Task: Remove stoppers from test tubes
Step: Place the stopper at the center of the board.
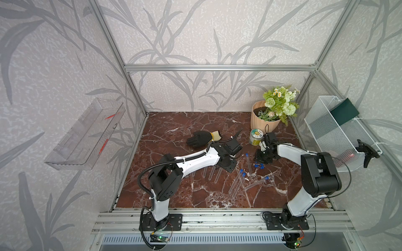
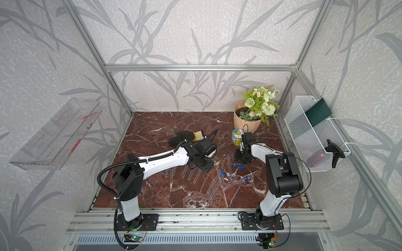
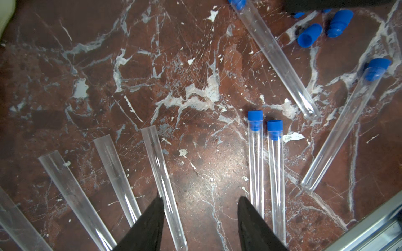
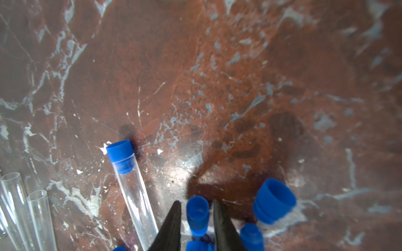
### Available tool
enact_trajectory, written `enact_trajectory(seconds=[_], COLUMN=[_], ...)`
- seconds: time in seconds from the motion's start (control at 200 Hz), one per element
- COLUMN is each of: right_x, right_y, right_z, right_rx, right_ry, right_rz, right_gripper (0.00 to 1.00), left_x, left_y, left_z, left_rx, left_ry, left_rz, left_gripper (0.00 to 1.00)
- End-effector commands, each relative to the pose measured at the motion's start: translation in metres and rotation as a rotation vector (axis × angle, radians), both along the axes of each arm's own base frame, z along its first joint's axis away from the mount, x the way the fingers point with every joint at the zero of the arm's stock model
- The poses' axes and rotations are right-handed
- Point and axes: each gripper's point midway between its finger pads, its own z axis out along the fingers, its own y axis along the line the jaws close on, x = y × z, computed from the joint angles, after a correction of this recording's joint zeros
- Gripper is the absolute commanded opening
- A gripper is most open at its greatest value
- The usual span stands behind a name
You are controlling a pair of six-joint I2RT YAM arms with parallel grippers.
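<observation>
the right jaws hang low over the red-brown marble desk (image 4: pixel 217 76). they stand slightly spread, with one loose blue stopper (image 4: pixel 197 215) between their tips. a thin gap shows on each side of it, so they are not pinching it. i cannot tell whether it rests on the desk. other loose stoppers (image 4: pixel 274 201) lie just beside these jaws. a capped test tube (image 4: pixel 134 195) lies close on the opposite side, its blue end pointing away from the wrist.

the left jaws are spread wide, with an uncapped tube showing between them. it lies just beside one tip, the nearest of a fan of open tubes (image 3: pixel 71 191). a pair of capped tubes (image 3: pixel 275 169), lying side by side, shows just beside the other tip. two slanted capped tubes (image 3: pixel 342 130) lie farther off, toward the loose stoppers.

in both top views the fan of open tubes lies under the left forearm. the loose stoppers cluster below the right wrist, near a small jar (image 1: pixel 256 137).
</observation>
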Motion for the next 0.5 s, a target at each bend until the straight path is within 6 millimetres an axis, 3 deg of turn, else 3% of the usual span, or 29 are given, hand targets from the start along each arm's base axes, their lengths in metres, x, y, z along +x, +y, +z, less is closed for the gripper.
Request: enact_trajectory(seconds=[0.0,0.26,0.495], right_x=[-0.006,-0.018,-0.036], right_y=[-0.005,-0.004,-0.001], right_z=[0.013,0.044,0.058], right_rx=[-0.022,-0.009,0.021], right_ry=[-0.014,-0.08,-0.116], right_rz=[0.011,0.037,0.061], right_gripper=[0.3,0.44,0.69], left_x=[-0.004,-0.009,-0.014], left_y=[-0.008,-0.023,-0.037], left_z=[0.006,-0.001,-0.015], left_rx=[-0.004,0.0,0.026], left_ry=[0.002,0.023,0.063], left_rz=[-0.034,-0.055,-0.077], left_gripper=[0.55,0.55,0.55])
